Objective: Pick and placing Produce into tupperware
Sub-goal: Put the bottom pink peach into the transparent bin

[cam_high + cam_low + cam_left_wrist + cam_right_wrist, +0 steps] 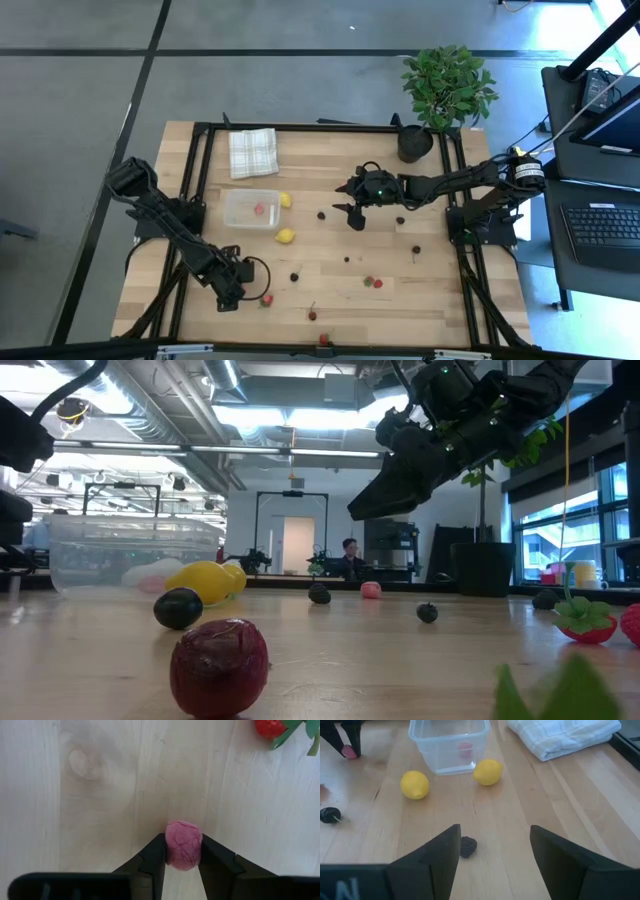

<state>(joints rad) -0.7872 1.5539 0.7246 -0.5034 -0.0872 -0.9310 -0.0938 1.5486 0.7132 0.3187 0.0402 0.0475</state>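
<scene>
Left end effector (183, 865) pinches a pink fruit piece (183, 844) against the table (100, 795).

Left gripper (183, 857) clamped low; right gripper (495, 851) spread, raised.

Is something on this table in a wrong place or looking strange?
Most produce lies scattered on the table, outside the tupperware, which holds only one red piece. Two lemons lie just beside it. Nothing looks spilled or damaged.
</scene>
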